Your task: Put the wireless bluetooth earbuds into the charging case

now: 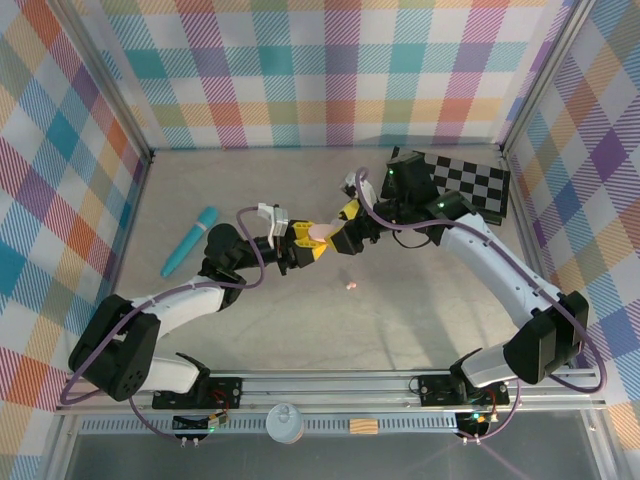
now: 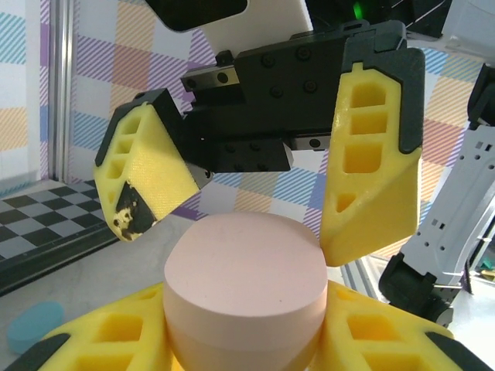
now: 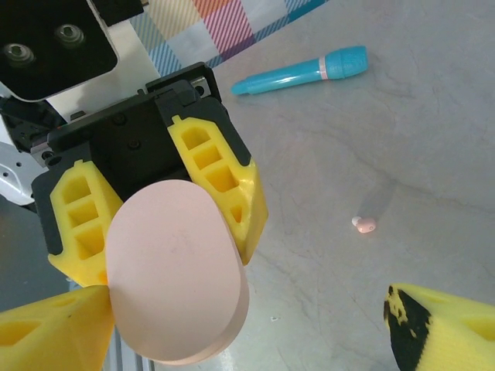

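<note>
**Case gripped, earbud not yet inserted**

Nearest the arm bases, one pink earbud (image 1: 350, 286) is seen lying loose on the table (image 1: 300, 335), apart from both grippers. Just beyond it, the pink charging case (image 2: 244, 267) is clamped in the left gripper (image 1: 305, 243), its lid seemingly shut. The right gripper (image 1: 342, 228) is spread wide, its jaws straddling the case's top without pinching it. Opening and insertion are judged outstanding. Farther left, a teal tube (image 1: 190, 242) lies aside.

The pink charging case (image 2: 244, 270) is seen as smooth, matt plastic. The right gripper's yellow fingers (image 2: 371, 154) are made of matt plastic, 1 tip scuffed black. The bench (image 3: 402, 116) is finished matt, mottled grey.
</note>
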